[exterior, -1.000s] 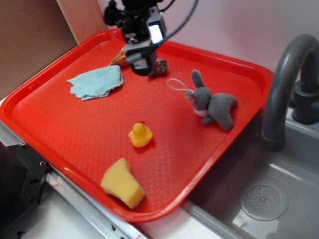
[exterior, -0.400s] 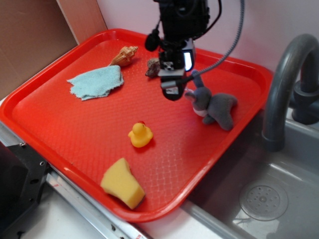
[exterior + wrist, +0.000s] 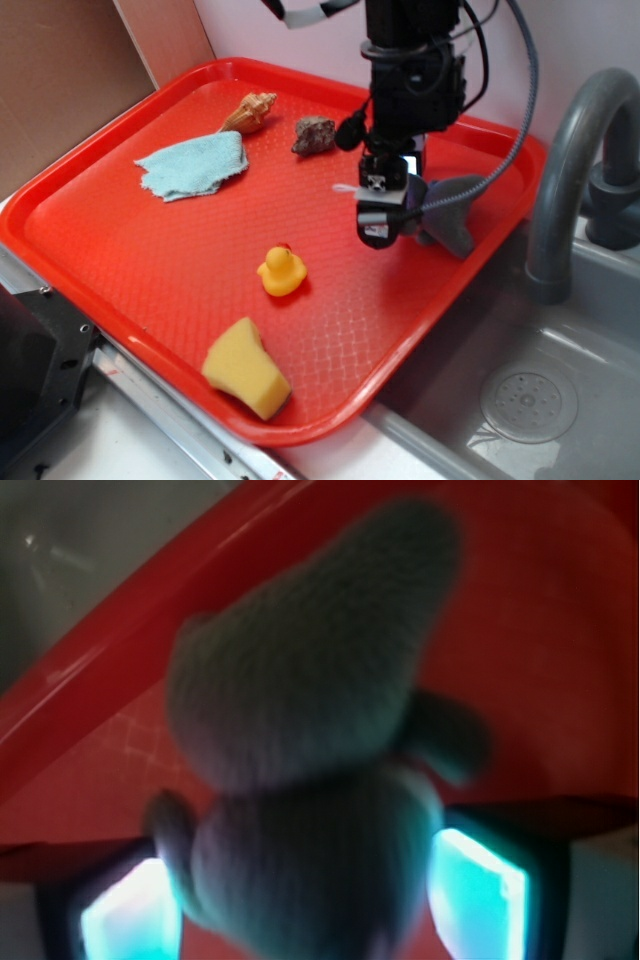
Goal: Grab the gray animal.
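Observation:
The gray animal (image 3: pixel 455 215) is a fuzzy dark-gray plush lying at the right side of the red tray (image 3: pixel 180 260). My gripper (image 3: pixel 383 222) hangs right over its head and hides the head in the exterior view; only the body and legs show. In the wrist view the plush (image 3: pixel 310 730) fills the frame, and its head sits between the two lit fingers (image 3: pixel 480 890). The gripper (image 3: pixel 305 905) is open and straddles the head, with the jaws wide on either side. Blur makes it unclear whether the pads touch the fur.
On the tray are a yellow rubber duck (image 3: pixel 282 271), a yellow sponge (image 3: pixel 246 368), a light-blue cloth (image 3: pixel 193 164), a shell (image 3: pixel 250 112) and a gray-brown rock (image 3: pixel 315 134). A gray faucet (image 3: pixel 565 170) and sink (image 3: pixel 520 400) stand right of the tray. Brown cardboard (image 3: pixel 60 80) stands at the left.
My gripper has travelled from the back of the tray near the rock rightward and forward, and now stands over the plush's head, which it hides.

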